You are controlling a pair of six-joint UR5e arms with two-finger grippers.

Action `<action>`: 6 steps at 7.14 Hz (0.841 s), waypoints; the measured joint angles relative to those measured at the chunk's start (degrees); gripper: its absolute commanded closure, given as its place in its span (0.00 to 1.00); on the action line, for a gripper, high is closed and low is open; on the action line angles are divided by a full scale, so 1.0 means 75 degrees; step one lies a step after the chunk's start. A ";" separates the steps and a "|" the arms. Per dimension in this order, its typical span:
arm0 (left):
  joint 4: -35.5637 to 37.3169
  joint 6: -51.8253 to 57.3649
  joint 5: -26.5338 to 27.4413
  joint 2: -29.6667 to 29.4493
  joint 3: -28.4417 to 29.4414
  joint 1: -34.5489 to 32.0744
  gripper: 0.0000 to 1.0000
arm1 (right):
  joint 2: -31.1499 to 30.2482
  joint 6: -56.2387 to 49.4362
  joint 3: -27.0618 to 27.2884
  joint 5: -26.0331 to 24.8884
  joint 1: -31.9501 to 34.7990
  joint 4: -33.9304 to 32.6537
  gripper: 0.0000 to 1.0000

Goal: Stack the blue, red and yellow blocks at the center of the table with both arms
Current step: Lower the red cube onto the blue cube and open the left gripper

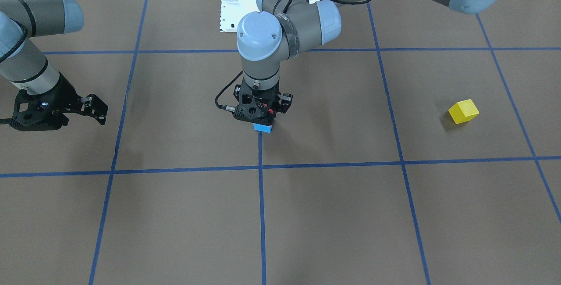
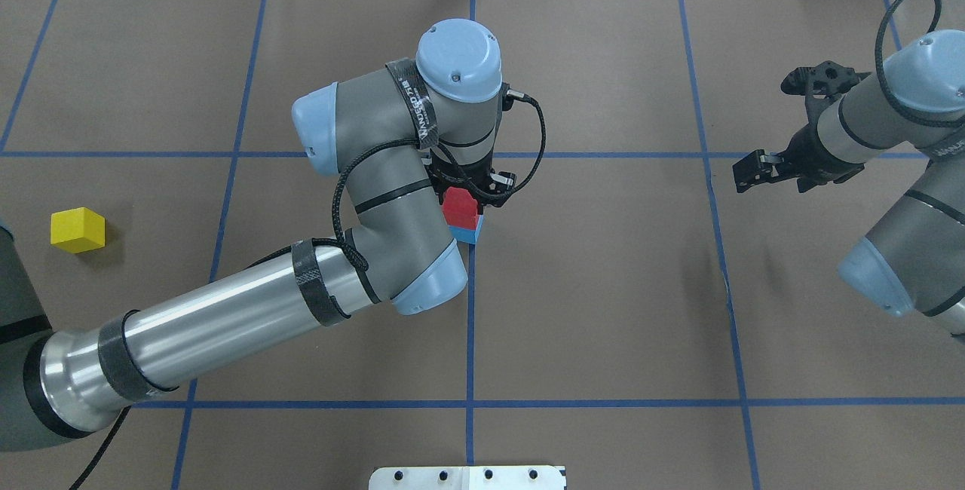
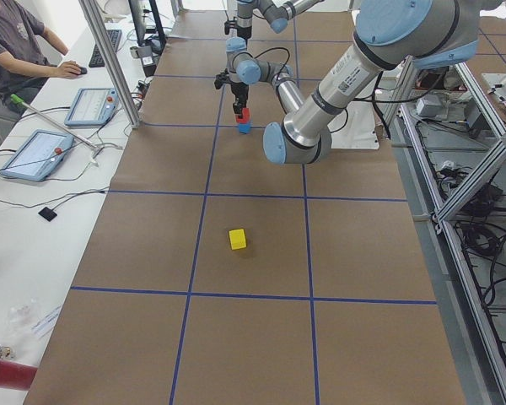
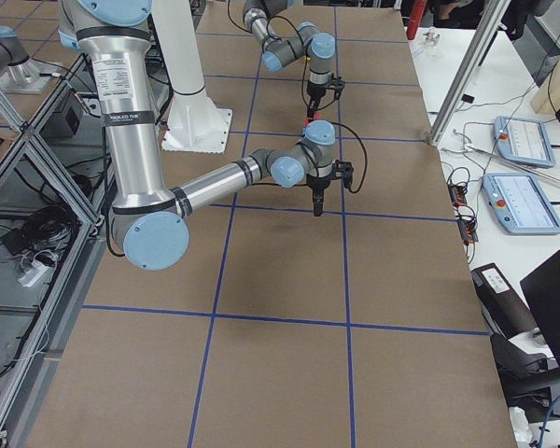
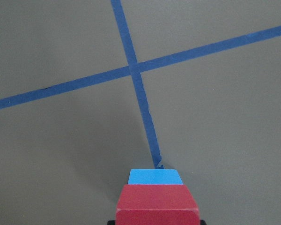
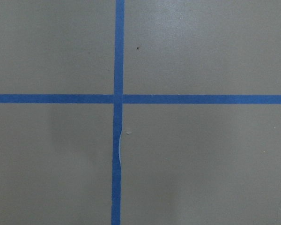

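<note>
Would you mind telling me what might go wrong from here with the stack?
1. The left gripper grips the red block over the blue block; whether it sits flush is hidden, so release may tip or shift it.
2. The yellow block lies far out on the left arm's side; fetching it, that arm's elbow could knock the stack.

Lab: taped-grid table, teach pendants
</note>
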 measured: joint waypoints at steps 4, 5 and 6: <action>-0.0057 0.0025 0.0000 0.0039 0.0000 0.0018 0.01 | -0.0008 0.0024 -0.0003 0.0000 -0.0004 0.0001 0.00; -0.0094 0.0025 0.0000 0.0047 0.0000 0.0037 0.01 | -0.0003 0.0042 -0.0008 0.0000 -0.0008 0.0000 0.00; -0.0113 0.0018 0.0000 0.0047 -0.0004 0.0050 0.01 | 0.0004 0.0046 -0.0020 0.0000 -0.0009 0.0000 0.00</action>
